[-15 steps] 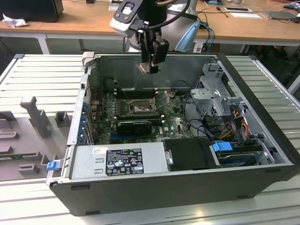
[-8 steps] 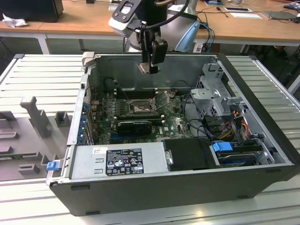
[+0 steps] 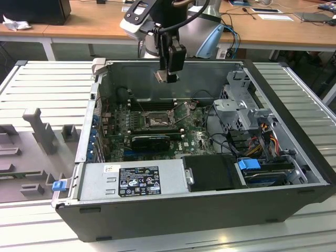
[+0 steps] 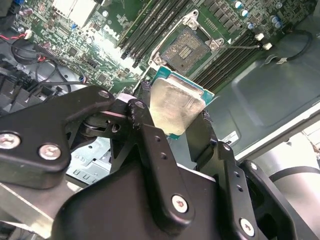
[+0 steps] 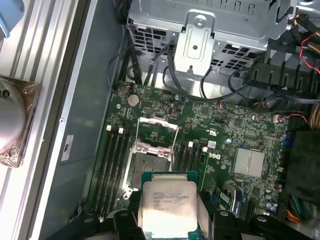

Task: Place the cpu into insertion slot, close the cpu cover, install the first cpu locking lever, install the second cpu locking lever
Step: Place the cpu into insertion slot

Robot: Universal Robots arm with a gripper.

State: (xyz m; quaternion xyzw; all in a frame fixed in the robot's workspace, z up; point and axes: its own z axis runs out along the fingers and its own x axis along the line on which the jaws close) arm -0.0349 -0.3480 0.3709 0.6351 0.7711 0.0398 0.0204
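My gripper (image 3: 167, 75) hangs above the open computer case, shut on the cpu (image 3: 164, 77). In both wrist views the cpu (image 5: 169, 205) (image 4: 177, 105) is a flat square chip with a pale metal top, pinched at two opposite edges by the black fingers (image 4: 150, 145). It is held well above the motherboard and apart from it. Below it lies the insertion slot (image 5: 148, 165) (image 4: 186, 46) (image 3: 156, 122), bare with a dark centre. The cpu cover (image 5: 157, 131) is swung open beside the slot, a thin metal frame with a square window.
Long memory slots (image 5: 114, 160) flank the socket. A metal drive cage (image 5: 200, 30) with cables and a black vented card (image 3: 150, 140) stand close by. The power supply (image 3: 136, 178) fills the case front. A grey fixture (image 3: 37, 131) sits at the exterior view's left.
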